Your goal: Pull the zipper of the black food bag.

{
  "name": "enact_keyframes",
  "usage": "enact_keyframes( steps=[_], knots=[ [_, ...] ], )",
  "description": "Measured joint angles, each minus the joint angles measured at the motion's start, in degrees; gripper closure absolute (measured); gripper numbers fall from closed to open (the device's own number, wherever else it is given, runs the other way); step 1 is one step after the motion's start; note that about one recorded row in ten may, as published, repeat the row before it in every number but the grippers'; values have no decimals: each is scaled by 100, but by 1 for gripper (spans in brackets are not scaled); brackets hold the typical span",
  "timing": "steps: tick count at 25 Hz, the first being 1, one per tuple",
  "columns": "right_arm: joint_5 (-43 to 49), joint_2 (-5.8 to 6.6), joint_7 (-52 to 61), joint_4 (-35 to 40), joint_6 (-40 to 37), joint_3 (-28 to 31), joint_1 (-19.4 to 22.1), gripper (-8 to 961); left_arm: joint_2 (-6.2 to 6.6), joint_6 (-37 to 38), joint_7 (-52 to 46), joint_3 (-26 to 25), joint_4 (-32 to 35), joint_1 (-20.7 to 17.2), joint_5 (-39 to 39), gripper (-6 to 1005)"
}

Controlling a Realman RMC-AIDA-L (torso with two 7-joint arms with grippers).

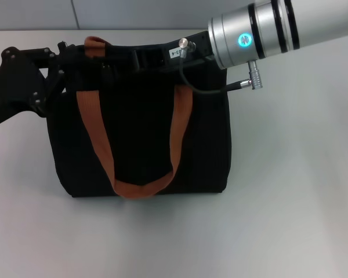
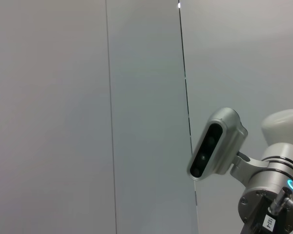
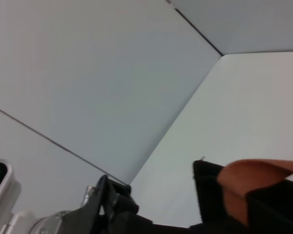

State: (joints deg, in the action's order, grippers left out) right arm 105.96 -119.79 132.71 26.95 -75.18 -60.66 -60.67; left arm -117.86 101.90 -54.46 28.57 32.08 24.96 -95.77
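The black food bag (image 1: 139, 139) stands upright in the middle of the white table, and its orange-brown strap handle (image 1: 98, 139) hangs down the front. My left gripper (image 1: 57, 72) is at the bag's top left corner, against the fabric beside the second strap (image 1: 94, 45). My right gripper (image 1: 144, 58) reaches in from the upper right and lies over the bag's top edge near the middle. The zipper is hidden behind the grippers and the dark fabric. The right wrist view shows a bag corner (image 3: 210, 192) and an orange strap (image 3: 251, 178).
The white table (image 1: 290, 191) extends in front and to the right of the bag, with a grey panelled wall behind. A cable and plug (image 1: 252, 81) hang from my silver right wrist. The left wrist view shows only the wall, my right wrist camera (image 2: 215, 146) and my right wrist.
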Motion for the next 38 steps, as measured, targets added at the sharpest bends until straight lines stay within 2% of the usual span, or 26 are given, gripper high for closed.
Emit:
enact_keyframes(
  steps=[5, 15, 20, 23, 29, 33, 38],
  knots=[
    [-15, 5, 288, 456, 130, -378, 231, 952, 10, 33, -35, 0, 3, -39, 27, 974],
    [215, 37, 630, 687, 271, -428, 363, 952, 20, 39, -39, -1, 4, -45, 38, 970],
    [497, 46, 1101, 1361, 303, -425, 834, 953, 36, 41, -39, -14, 3, -53, 55, 968],
    [651, 47, 1461, 2030, 257, -404, 1315, 953, 47, 37, -39, -64, 0, -53, 59, 967],
    [651, 63, 1618, 2530, 102, -334, 1765, 953, 55, 24, -39, -92, 1, -54, 65, 965],
    [86, 66, 1252, 2569, -20, -246, 2003, 948, 60, 16, -39, -130, 2, -54, 73, 963],
    [-1257, 71, -84, 2254, -518, 204, 2310, 926, 43, 6, -45, -137, -2, -53, 73, 961]
  ],
)
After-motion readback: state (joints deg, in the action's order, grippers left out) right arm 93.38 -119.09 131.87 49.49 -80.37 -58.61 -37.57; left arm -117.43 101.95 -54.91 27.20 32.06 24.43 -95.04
